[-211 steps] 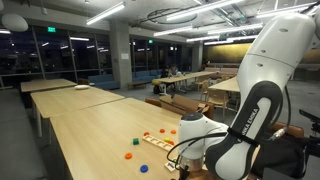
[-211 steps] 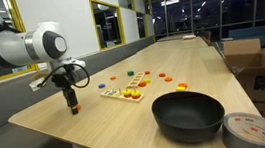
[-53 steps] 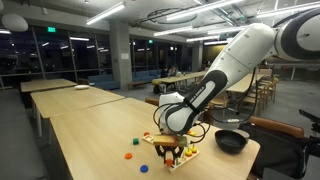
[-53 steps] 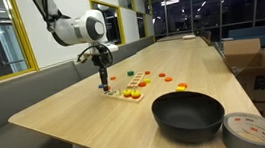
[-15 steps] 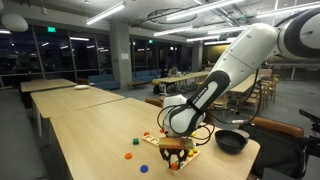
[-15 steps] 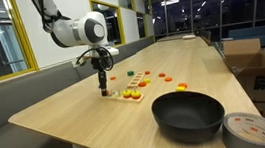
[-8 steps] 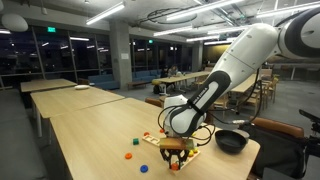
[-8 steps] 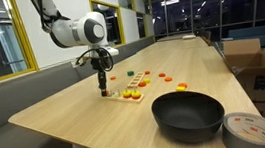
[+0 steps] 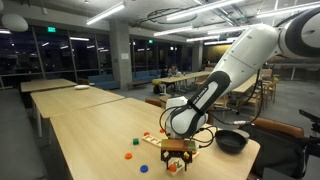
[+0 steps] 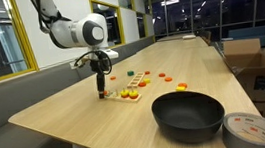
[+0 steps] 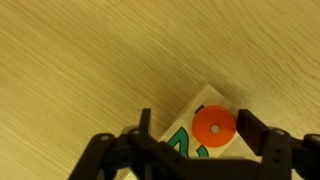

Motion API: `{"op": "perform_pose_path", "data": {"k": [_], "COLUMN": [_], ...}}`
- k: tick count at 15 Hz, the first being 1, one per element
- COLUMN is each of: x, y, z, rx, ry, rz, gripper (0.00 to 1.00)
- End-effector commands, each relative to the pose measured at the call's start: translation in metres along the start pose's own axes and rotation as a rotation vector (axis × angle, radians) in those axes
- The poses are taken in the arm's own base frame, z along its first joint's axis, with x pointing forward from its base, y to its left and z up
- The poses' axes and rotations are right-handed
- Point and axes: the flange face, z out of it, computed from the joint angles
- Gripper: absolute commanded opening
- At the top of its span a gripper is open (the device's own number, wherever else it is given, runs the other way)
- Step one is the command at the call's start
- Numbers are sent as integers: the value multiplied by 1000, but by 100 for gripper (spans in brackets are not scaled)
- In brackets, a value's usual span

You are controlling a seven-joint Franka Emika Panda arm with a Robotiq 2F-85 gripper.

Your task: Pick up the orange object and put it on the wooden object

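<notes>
up close in the wrist view, the gripper is hanging right over the orange object, jaws spread wider than the disc, so it's looking released. the disc is lying flat on a corner of the wooden object, beside a green mark. the placing step seems to be wrapping up. the next move is calling for a straight lift, no sideways nudge. farther out in an exterior view, coloured pieces are dotting the table, a black bowl sitting well apart.
</notes>
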Motion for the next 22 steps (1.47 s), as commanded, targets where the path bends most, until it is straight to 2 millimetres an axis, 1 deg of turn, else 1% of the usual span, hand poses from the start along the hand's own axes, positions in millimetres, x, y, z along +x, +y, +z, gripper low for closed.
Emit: {"op": "perform_pose_path", "data": {"k": [1, 5, 8, 10, 14, 17, 19, 22], "x": [-8, -16, -23, -28, -33, -34, -36, -44], "y": [16, 34, 57, 75, 118, 147, 164, 182], "z": [-23, -51, -74, -88, -119, -150, -172, -201], "rx": [53, 87, 91, 75, 5, -75, -126, -191], "ry": [-11, -6, 14, 20, 14, 24, 38, 80], "rz": [-6, -6, -67, -157, -388, -539, -638, -777], "gripper": [100, 100, 100, 100, 100, 100, 100, 100]}}
